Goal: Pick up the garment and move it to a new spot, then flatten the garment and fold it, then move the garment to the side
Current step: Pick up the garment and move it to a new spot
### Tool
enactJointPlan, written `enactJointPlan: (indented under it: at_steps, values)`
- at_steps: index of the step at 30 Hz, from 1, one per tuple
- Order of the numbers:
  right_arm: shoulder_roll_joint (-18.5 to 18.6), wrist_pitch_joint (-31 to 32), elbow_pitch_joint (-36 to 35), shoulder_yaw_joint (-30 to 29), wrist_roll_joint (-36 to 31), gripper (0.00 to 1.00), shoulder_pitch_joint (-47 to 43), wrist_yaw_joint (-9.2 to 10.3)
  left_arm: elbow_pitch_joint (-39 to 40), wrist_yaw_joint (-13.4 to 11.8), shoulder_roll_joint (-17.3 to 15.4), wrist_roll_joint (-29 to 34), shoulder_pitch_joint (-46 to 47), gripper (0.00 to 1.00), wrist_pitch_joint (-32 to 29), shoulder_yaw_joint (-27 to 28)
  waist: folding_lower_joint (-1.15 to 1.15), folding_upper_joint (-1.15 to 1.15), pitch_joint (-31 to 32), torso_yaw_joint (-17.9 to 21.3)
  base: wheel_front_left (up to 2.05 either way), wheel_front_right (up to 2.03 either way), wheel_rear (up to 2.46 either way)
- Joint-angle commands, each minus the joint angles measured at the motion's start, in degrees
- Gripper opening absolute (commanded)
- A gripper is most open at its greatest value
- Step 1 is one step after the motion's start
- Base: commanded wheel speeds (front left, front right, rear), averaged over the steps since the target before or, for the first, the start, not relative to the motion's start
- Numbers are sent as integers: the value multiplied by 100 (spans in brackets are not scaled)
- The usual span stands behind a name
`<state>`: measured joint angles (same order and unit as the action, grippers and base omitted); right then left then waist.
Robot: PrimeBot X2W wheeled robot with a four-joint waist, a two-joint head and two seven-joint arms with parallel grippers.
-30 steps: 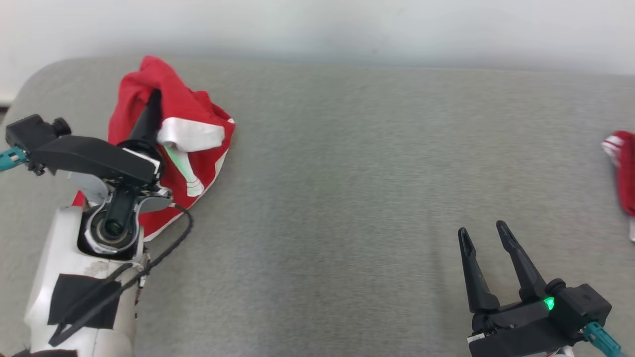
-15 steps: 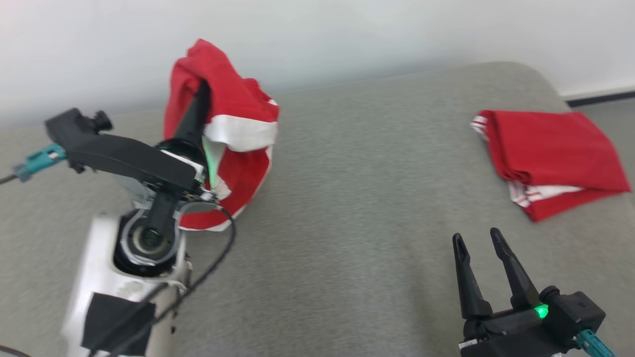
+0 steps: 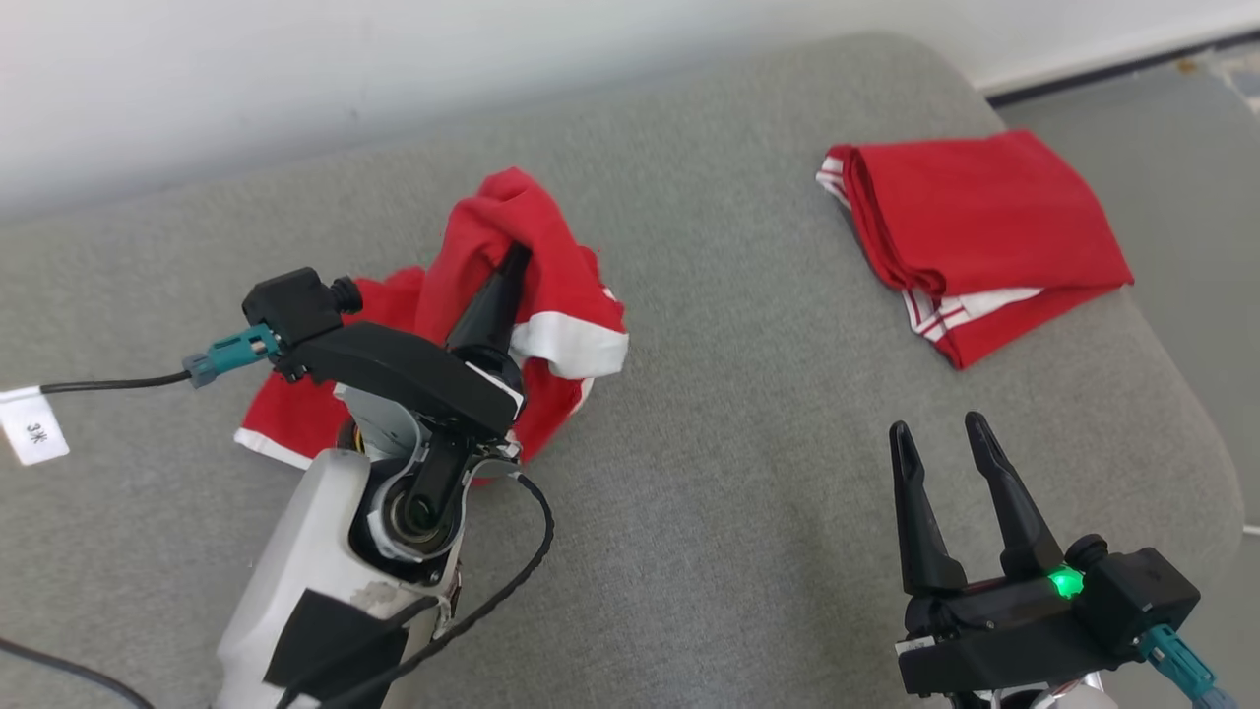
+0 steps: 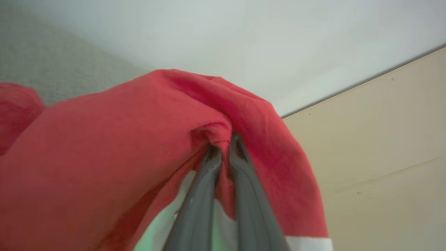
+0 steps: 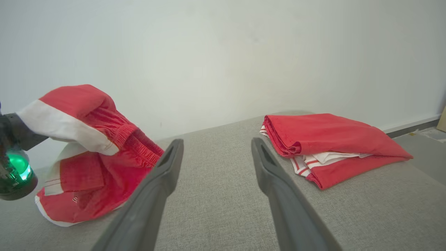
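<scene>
Left gripper point(image 4: 223, 148): jaws closed almost fully on a pinch of the red fabric shorts with white hem bands point(image 4: 104, 139). The cloth peaks over my fingertips and drapes down both sides.

Position: the shorts hang from this gripper on the left half of the grey woven cushion point(image 3: 738, 443), and their lower folds rest on it. They are bunched, so I cannot tell their long axis.

Right gripper point(image 3: 935, 428): fingers spread wide and holding nothing, low over the cushion and well apart to the right of the shorts.

A folded red garment with white striped trim point(image 3: 984, 217) lies at the far right. I judge the bare cushion between the two the likely set-down spot.
</scene>
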<state>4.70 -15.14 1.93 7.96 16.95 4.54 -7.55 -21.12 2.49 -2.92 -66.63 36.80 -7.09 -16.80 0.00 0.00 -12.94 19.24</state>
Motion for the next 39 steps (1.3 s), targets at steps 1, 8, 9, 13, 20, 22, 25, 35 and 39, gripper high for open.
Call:
enactJointPlan:
  at_steps: [1,8,9,13,20,22,25,35,39]
  values:
    - [-42,-2,-13,8,-33,100,86,15,-255,-15,-16,107,146,0,133,-19,0,0,-486,97,0,0,0]
    - [-82,-1,3,43,-54,100,221,15,-1460,57,-30,567,551,0,598,-265,0,0,-759,63,0,0,0]
    - [-84,-2,8,39,-61,100,224,15,-1591,90,-32,589,572,0,653,-293,0,0,-762,50,0,0,0]
    - [-66,-1,-42,-74,-182,100,185,15,-2048,195,-82,886,650,52,881,-499,0,0,-677,-56,0,0,0]
    - [-5,-2,-20,-144,-262,100,0,15,-2197,277,-40,970,701,100,1291,-620,0,0,-318,-307,0,0,0]
    - [35,-2,-20,-159,-282,100,-53,15,-2164,253,-28,961,638,100,1434,-605,0,0,-169,-413,0,0,0]
    - [99,-2,-19,-177,-295,100,-151,15,-2043,206,-71,1053,471,100,1690,-602,0,0,84,-612,0,0,0]
    - [306,-1,-44,-285,-258,100,-554,15,-1108,-424,-698,1732,-797,100,2183,-524,0,0,902,-1395,0,0,0]
    - [330,-1,10,-256,-245,100,-714,15,-565,-724,-930,1954,-1576,100,2216,-482,0,0,1174,-1653,0,0,0]
